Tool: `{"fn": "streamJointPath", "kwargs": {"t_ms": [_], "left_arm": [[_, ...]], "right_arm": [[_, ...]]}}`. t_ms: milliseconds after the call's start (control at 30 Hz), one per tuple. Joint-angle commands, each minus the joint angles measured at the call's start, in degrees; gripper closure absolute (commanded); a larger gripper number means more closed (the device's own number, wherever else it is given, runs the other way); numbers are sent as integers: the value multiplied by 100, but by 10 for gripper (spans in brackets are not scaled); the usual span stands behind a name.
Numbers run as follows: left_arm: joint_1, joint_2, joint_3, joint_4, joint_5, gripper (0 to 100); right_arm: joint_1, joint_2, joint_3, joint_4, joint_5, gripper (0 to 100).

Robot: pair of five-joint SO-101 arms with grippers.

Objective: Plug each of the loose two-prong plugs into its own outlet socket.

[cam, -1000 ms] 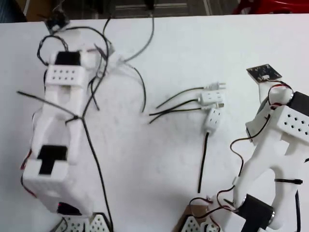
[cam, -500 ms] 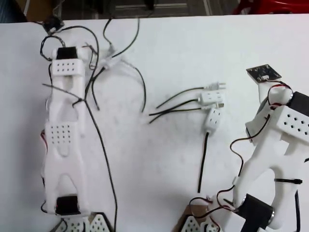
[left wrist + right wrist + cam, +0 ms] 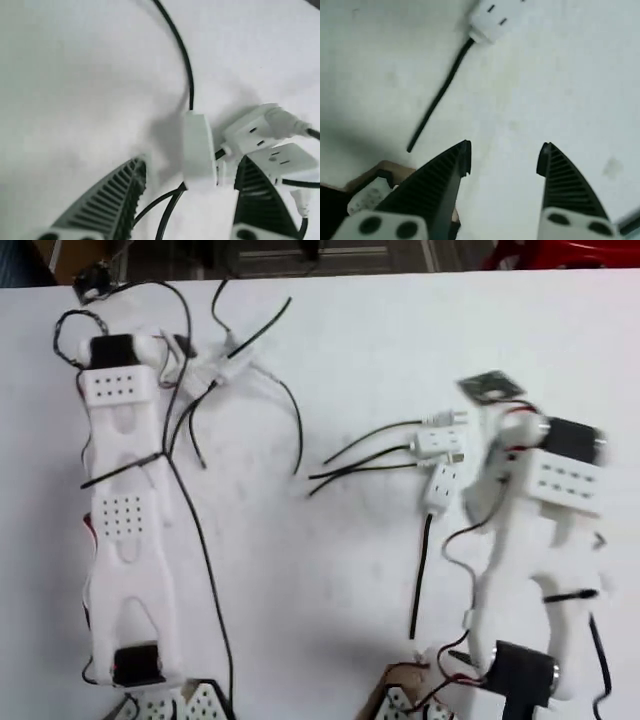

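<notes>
- While your left arm lies stretched along the left side of the table, the left gripper hangs with its two dark ribbed fingers spread wide, gripping nothing.
- Between those fingers lies a white plug block, with a black cable running from its end.
- Just beside the block sit the first slotted socket and the second slotted socket, close together, slots facing up.
- Your right gripper is also spread open, poised over bare table and holding nothing.
- Near it, apart from the fingers, lies a lone socket, with a black cord trailing from it.
- From above, the farther pronged plug and the nearer pronged plug lie side by side at mid-table, unplugged, just beside your right arm.
</notes>
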Motion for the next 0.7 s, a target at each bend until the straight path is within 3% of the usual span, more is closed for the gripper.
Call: {"fn": "streamJointPath", "kwargs": {"t_ms": [0,167,367,667], "left_arm": [[-40,-620,-273,782,26,717],[13,-444,-105,976,510,717],[4,119,-79,343,651,717],[-31,136,-79,246,651,717]], "right_arm": [[-884,-171,70,-462,-791,776],[-1358,-31,554,-1710,-1749,776],[-1341,1358,703,-2914,-2277,776],[-813,2686,-334,-2404,-2312,779]]}}
